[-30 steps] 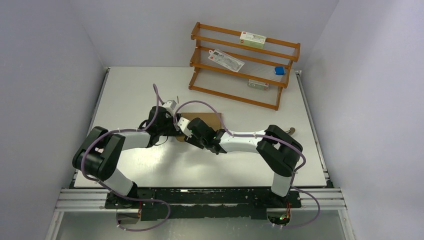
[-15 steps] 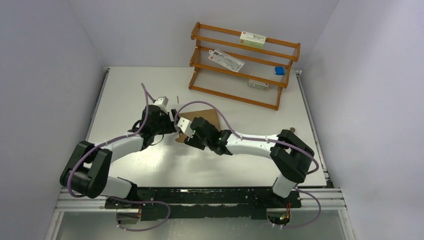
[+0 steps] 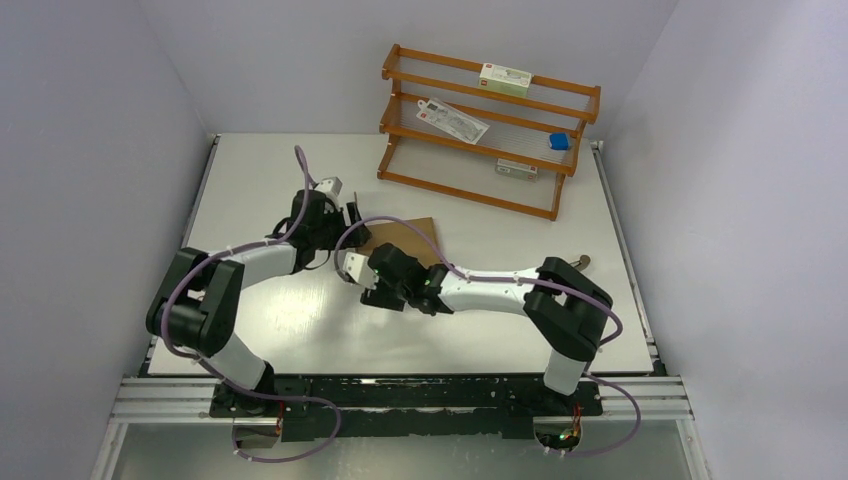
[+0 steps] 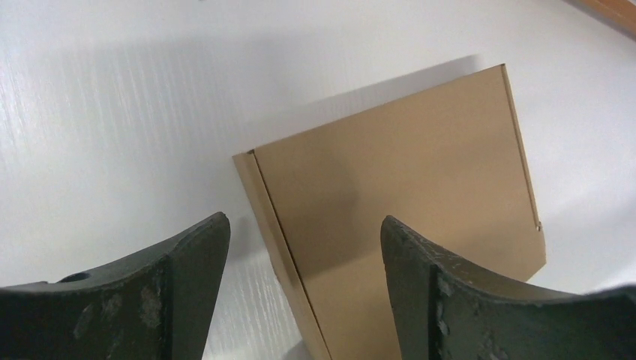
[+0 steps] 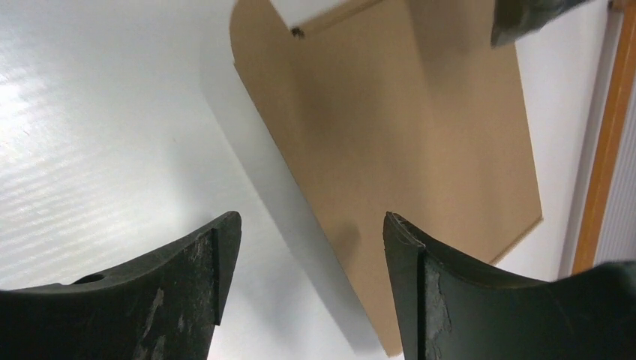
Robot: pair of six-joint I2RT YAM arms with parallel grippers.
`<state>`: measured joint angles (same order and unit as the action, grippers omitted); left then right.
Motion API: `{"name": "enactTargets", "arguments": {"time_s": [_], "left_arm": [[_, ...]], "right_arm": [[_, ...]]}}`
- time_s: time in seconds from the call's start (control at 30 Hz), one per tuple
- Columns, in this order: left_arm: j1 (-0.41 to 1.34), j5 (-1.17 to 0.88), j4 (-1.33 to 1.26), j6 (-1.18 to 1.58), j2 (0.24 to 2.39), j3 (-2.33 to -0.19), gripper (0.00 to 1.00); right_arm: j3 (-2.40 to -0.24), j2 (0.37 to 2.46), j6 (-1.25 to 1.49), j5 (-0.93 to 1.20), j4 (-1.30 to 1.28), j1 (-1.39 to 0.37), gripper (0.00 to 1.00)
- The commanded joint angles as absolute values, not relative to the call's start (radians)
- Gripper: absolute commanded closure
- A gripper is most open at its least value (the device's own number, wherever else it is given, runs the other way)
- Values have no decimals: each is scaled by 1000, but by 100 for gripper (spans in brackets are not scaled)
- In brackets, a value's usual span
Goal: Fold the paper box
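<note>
White surface (image 3: 260,180), walled in on the left, far and right sides. Wooden three-tier rack (image 3: 470,193) stands at the far right, set at an angle, apart from the paper box and touching nothing else.

Two arms reach in from the near edge and meet at centre, with purple cables looped along them. In the top view their wrists cover the near-left part of the box.

Paper box (image 3: 410,235) is plain brown and lies flat about mid-surface, just right of centre and nearer than the rack. It reads as a shallow flat shape, top face bare, with one thin side wall showing along its left edge in the left wrist view (image 4: 405,195). A rounded corner and a small notch show in the right wrist view (image 5: 405,135). Cannot tell if any flap is loose.

Left pincer (image 4: 304,225) is at the box's far-left corner, fingers spread wide with nothing between them and no contact with the cardboard. Right pincer (image 5: 311,217) is at the box's near-left side, also spread wide, gripping nothing and clear of the box.

Rack contents:
- Top shelf: white and green carton (image 3: 505,78).
- Middle shelf: flat white packet (image 3: 452,118) on the left, lying askew.
- Middle shelf: small blue item (image 3: 559,142) at the right end.
- Bottom shelf: small pale packet (image 3: 517,168).

A small brownish thing (image 3: 581,262) sits on the surface by the right arm's elbow, too small to identify.
</note>
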<state>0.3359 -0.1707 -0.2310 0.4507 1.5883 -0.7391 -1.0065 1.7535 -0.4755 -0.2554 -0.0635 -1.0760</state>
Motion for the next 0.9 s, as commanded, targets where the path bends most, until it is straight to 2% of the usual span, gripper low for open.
{"name": "enactTargets", "arguments": {"time_s": [0.0, 0.27, 0.77, 0.87], "left_arm": [[310, -209, -219, 380, 1633, -792, 23], [292, -271, -193, 330, 1726, -875, 26], [292, -425, -126, 282, 1853, -950, 37], [292, -448, -111, 269, 1870, -956, 40]], "right_arm": [[-1087, 1746, -473, -74, -98, -1047, 25], [-1100, 1747, -431, 170, -31, -948, 25], [-1041, 1875, -432, 66, 170, -906, 30], [-1036, 1894, -438, 21, 202, -907, 33]]}}
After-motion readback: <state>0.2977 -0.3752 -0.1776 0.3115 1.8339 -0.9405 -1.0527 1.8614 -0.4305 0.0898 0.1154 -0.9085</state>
